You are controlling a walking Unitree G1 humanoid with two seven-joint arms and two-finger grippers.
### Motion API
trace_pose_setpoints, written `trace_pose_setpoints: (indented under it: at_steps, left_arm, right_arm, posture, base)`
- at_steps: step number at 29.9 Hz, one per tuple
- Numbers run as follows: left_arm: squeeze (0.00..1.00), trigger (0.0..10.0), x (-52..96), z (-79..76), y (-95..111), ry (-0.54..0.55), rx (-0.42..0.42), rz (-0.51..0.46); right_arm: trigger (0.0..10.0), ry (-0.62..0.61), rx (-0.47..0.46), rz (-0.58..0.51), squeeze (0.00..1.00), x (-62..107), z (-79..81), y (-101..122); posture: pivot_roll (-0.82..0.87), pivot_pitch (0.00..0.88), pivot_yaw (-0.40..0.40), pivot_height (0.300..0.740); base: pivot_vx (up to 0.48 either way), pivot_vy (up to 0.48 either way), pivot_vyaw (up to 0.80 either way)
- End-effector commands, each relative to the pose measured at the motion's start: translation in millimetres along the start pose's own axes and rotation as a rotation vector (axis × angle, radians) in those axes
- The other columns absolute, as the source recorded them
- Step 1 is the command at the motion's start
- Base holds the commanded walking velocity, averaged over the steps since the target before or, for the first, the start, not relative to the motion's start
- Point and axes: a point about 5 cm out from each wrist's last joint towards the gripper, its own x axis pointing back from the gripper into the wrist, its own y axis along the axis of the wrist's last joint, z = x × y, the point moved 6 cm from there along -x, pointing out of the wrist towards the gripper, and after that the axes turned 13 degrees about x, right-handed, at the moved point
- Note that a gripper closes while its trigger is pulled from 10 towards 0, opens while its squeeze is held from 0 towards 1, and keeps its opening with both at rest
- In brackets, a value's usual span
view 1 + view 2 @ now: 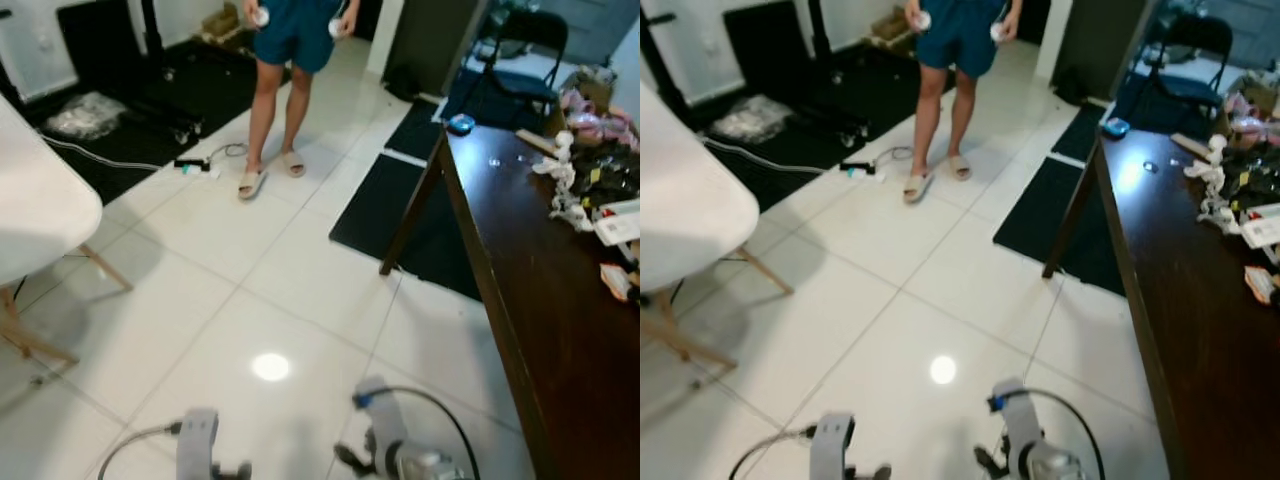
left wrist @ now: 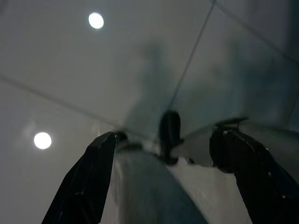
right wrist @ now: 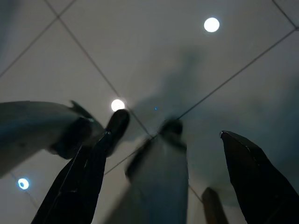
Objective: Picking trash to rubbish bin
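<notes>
white glossy tiles make up the floor (image 1: pixel 230 300) ahead. no bin can be made out from here, so its place is unknown. the likeliest trash is the clutter (image 1: pixel 600 190) along the far right edge of the dark table (image 1: pixel 560 340), and maybe the clear bag (image 1: pixel 85 112) on the black mat far left; which of it counts as trash i cannot tell.

both arms hang low. the left pincer (image 2: pixel 168 177) and right pincer (image 3: pixel 163 172) point down at the bare floor, fingers spread apart and holding nothing.

risks from here: a person (image 1: pixel 290 60) stands mid-floor, so walking straight on could run into their legs. a cable and plug (image 1: pixel 195 163) lie on the floor beside their feet, easy to snag a foot on. the table's leg (image 1: pixel 410 210) and near corner jut towards the open path, and the right arm could clip them in a turn. the white chair (image 1: pixel 40 210) crowds the left. glare on the tiles may hide small scraps.
</notes>
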Motion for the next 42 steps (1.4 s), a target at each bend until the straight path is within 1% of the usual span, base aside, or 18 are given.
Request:
trace_pose_setpoints:
  at_steps: [1,18,20,29,42]
  left_arm:
    - [0.0,10.0,0.6,-3.8,-14.9,-0.009,0.012,0.039]
    - [0.0,10.0,0.0,-5.3,-14.4,-0.012,0.018,0.038]
    - [0.0,10.0,-0.1,-3.6,-13.9,0.003,0.023,0.035]
    - [0.0,10.0,-0.2,-3.9,-14.5,0.004,0.034,0.036]
    - [0.0,10.0,0.5,-2.1,-16.1,0.009,0.03,0.043]
  right_arm:
    - [10.0,-0.007,-0.003,0.023,0.0,2.1,-2.1,-7.8]
    - [10.0,-0.019,-0.01,0.051,0.0,2.7,-5.4,-11.2]
    - [10.0,-0.018,-0.002,0.057,0.0,2.7,-5.8,-11.3]
    - [10.0,-0.012,0.011,0.063,0.0,2.4,-5.3,-11.0]
    - [10.0,0.018,0.025,0.061,0.0,1.3,0.5,-10.0]
  posture:
    - [0.12,0.095,-0.07,0.74]
    - [0.12,0.096,-0.07,0.74]
    - [0.12,0.096,-0.072,0.74]
    - [0.12,0.097,-0.074,0.74]
    - [0.13,0.098,-0.07,0.74]
  base:
    - [0.435,0.0,0.0]
    - [0.416,0.0,0.0]
    - [0.0,0.0,-0.8]
    - [0.0,0.0,-0.8]
    - [0.0,0.0,-0.8]
